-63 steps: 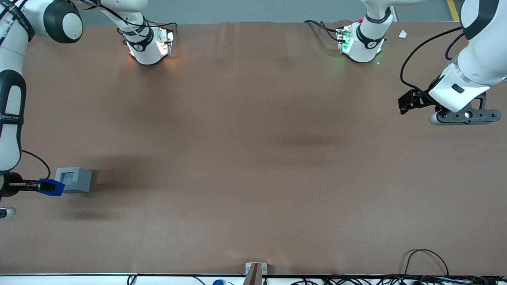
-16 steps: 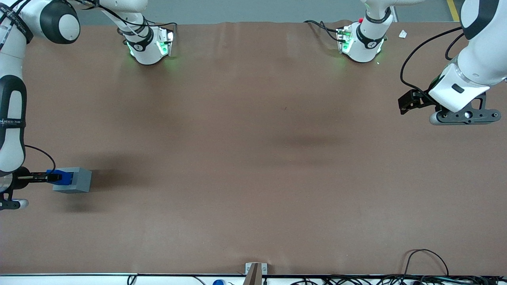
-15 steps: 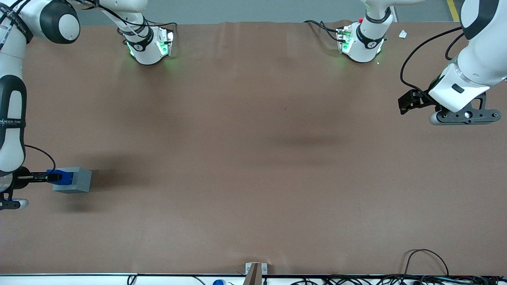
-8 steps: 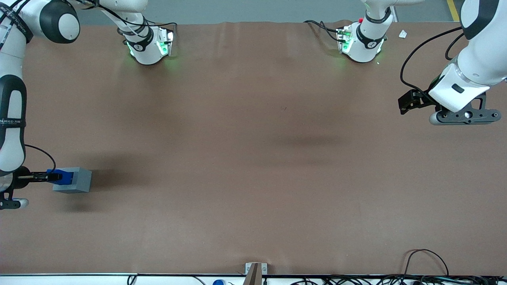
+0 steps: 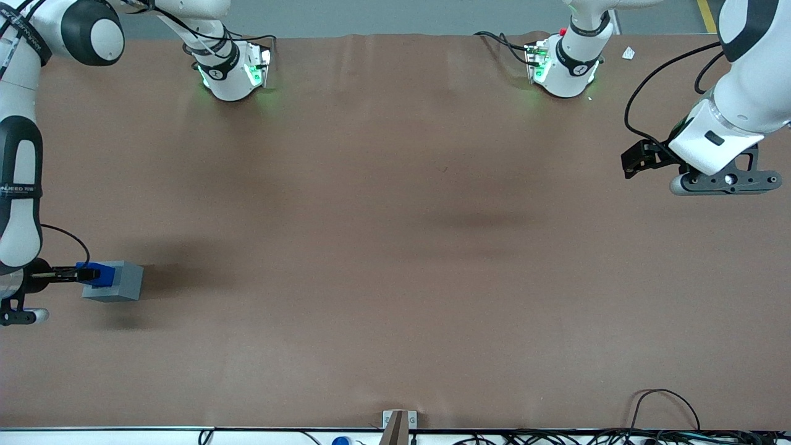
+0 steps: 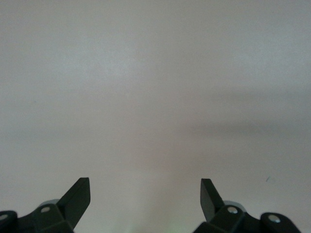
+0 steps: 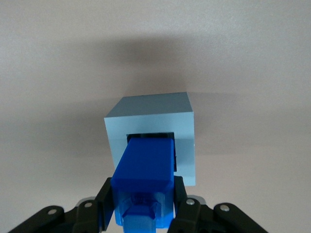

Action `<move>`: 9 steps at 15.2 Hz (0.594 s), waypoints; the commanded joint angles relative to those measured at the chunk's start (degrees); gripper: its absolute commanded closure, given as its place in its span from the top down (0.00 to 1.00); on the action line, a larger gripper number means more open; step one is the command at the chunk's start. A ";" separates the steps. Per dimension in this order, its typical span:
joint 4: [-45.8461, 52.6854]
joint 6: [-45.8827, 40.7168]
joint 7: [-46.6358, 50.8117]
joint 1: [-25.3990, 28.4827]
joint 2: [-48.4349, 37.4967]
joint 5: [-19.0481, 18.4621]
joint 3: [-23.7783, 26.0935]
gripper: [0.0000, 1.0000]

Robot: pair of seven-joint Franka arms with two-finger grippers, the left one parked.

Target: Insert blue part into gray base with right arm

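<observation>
Your pincer (image 7: 144, 201) is clamped on the blue part (image 7: 146, 170), its tip inside the gray base's (image 7: 187, 145) recess, at the working arm's end of the bench (image 5: 395, 247).

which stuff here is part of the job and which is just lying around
Job:
- blue part, held in the gripper, front end in the base's recess
- gray base, on the table at the working arm's end

Lying about:
- cables along the table edge nearest the camera
</observation>
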 commanded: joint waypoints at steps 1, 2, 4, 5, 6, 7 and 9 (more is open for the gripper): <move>-4.10 0.81 0.70 -0.21 -1.56 -0.41 0.74 0.04; -4.10 0.63 0.70 -0.30 -1.56 -0.41 0.74 0.04; -4.54 0.81 0.61 -0.30 -1.56 -0.41 0.74 0.04; -4.63 0.81 0.61 -0.30 -1.56 -0.41 0.74 0.04; -4.63 0.89 0.61 -0.30 -1.56 -0.41 0.74 0.04; -4.72 0.81 0.61 -0.30 -1.47 -0.41 0.74 0.04; -5.25 0.89 0.52 -0.30 -1.56 -0.41 0.74 0.04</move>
